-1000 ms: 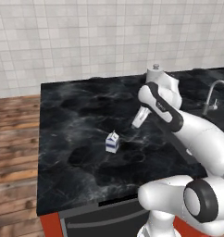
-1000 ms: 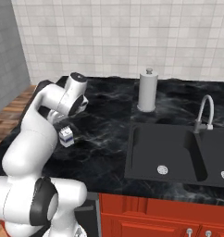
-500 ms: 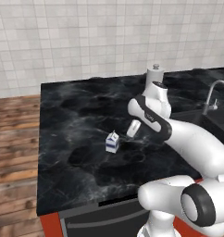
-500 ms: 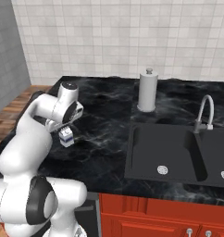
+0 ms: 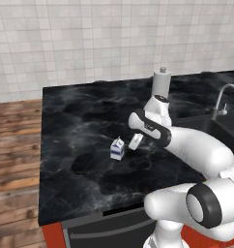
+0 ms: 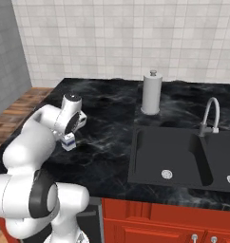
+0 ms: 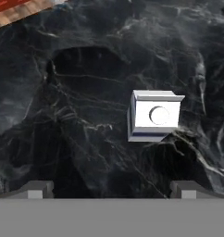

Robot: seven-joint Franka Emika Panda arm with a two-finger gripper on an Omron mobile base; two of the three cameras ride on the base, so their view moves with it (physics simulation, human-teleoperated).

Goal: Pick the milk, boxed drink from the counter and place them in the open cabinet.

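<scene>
The milk (image 5: 117, 148) is a small white carton with a blue band, upright on the black marble counter (image 5: 80, 116). My gripper (image 5: 135, 142) hangs just right of it and slightly above, pointing down. In the hand view the milk (image 7: 153, 115) shows from above, right of centre, ahead of my gripper (image 7: 111, 190), whose fingertips (image 7: 35, 190) stand wide apart and open with nothing between them. From the right base view my arm partly covers the milk (image 6: 68, 141). The boxed drink and the open cabinet are out of view.
A white paper-towel roll (image 5: 161, 82) stands at the back of the counter. A black sink (image 6: 169, 156) with a curved faucet (image 6: 209, 116) lies to the right. Red base cabinets (image 6: 159, 223) run below, and wooden floor (image 5: 15, 145) lies past the counter's left edge.
The arm has swung down and to the left, bringing the open gripper from above the counter's middle to just beside the milk. The milk has not moved.
</scene>
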